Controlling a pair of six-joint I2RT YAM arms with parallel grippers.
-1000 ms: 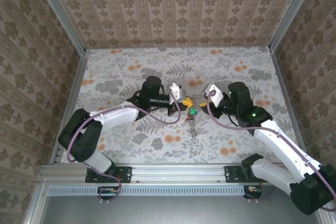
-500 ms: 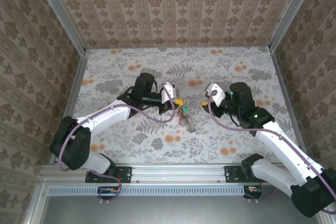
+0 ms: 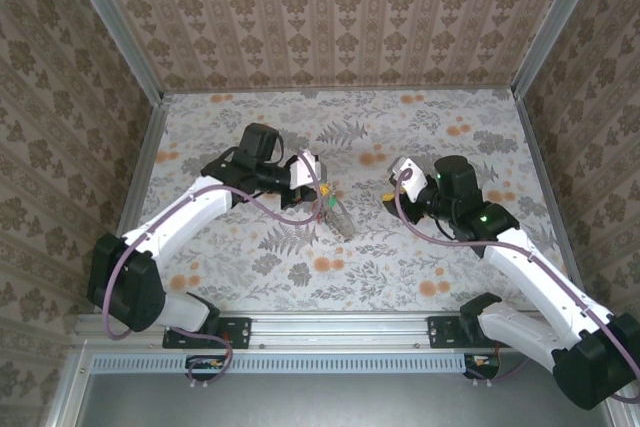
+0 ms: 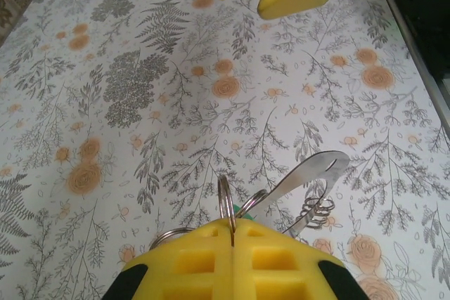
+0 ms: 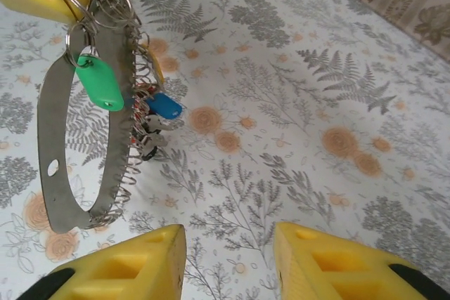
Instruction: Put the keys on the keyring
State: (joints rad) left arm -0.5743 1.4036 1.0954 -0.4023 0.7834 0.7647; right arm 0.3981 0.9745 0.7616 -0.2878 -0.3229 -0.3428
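leftward since before goes the left gripper (image 4: pixel 232 233), clamped on the keyring (image 4: pixel 225 198), keys (image 5: pixel 100 82) dangling; right gripper (image 5: pixel 228 242) gapes apart, empty

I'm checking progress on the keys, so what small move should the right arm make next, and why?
Probably ease the open right tool forward toward the ring. The left tool is shut on it, with the green key and blue key hanging, and the right holds nothing.

Keyring (image 5: pixel 50 138): grey metal strap loop with wire coil, hanging from left gripper (image 4: pixel 232 238). Green key (image 5: pixel 100 83) on ring just below; blue key (image 5: pixel 164 107) lower, apparently attached.
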